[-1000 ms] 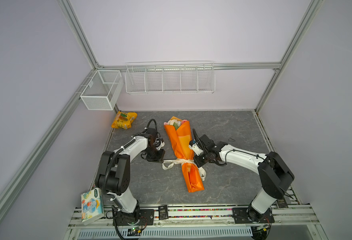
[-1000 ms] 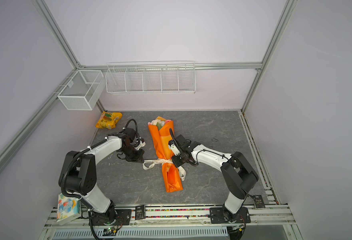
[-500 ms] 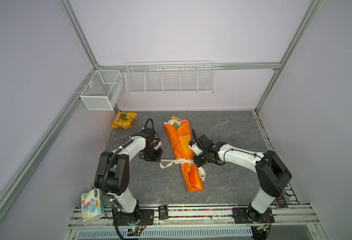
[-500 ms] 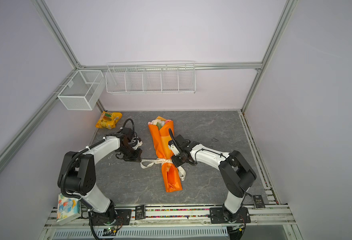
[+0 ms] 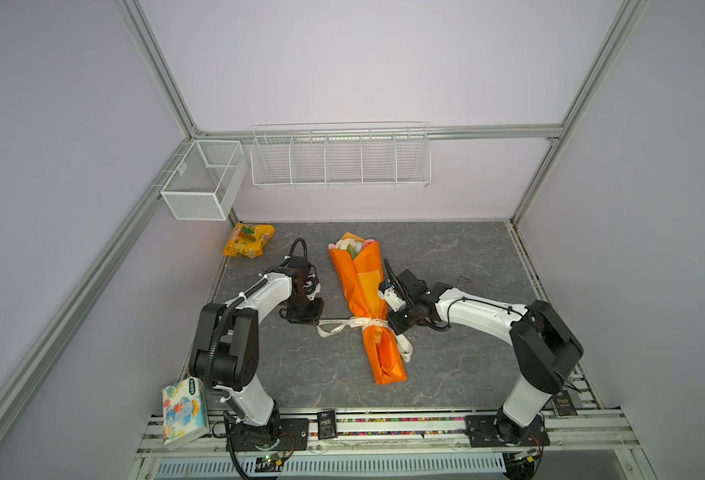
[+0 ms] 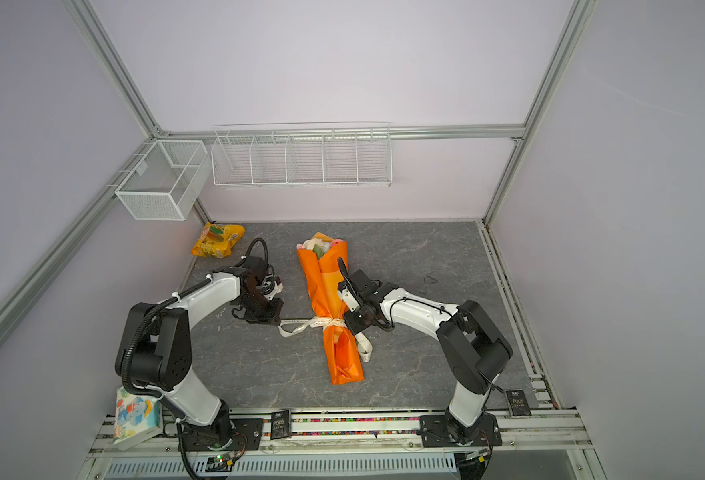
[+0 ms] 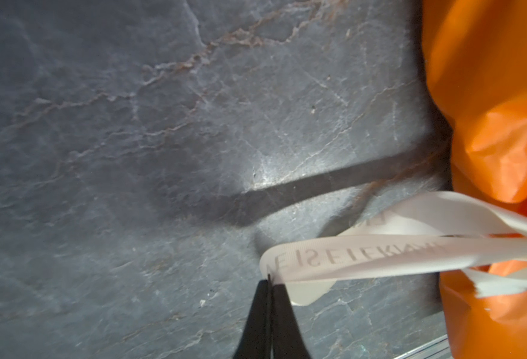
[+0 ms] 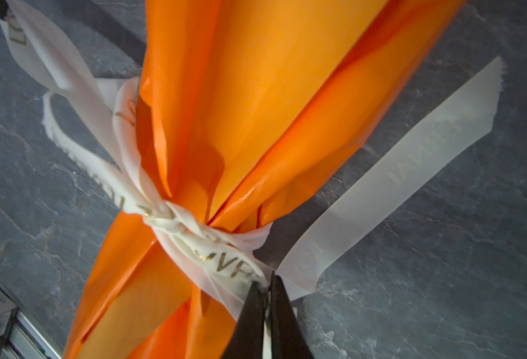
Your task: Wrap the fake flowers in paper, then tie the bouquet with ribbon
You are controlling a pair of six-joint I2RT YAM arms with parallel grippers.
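Observation:
The bouquet of fake flowers (image 5: 363,291) (image 6: 330,291) lies on the grey table in orange paper wrap, its pale blooms (image 5: 352,245) at the far end. A white ribbon (image 5: 367,323) (image 6: 332,322) is knotted round its narrow waist. Left of the bouquet, my left gripper (image 5: 315,319) (image 6: 276,320) (image 7: 270,279) is shut on a folded ribbon loop (image 7: 364,255). Hard against the bouquet's right side, my right gripper (image 5: 392,328) (image 6: 348,326) (image 8: 266,281) pinches the ribbon (image 8: 218,258) beside the knot. A loose ribbon tail (image 8: 411,161) lies flat on the table.
A yellow-orange snack packet (image 5: 249,240) lies at the back left corner. A tissue box (image 5: 184,411) leans at the front left by the rail. Two white wire baskets (image 5: 203,178) (image 5: 340,156) hang on the back walls. A small dark loop (image 5: 463,279) lies to the right.
Both grippers have shifted only slightly, each staying at its own side of the knot. The ribbon loop on the left now runs straighter toward my left gripper. The bouquet has not moved.

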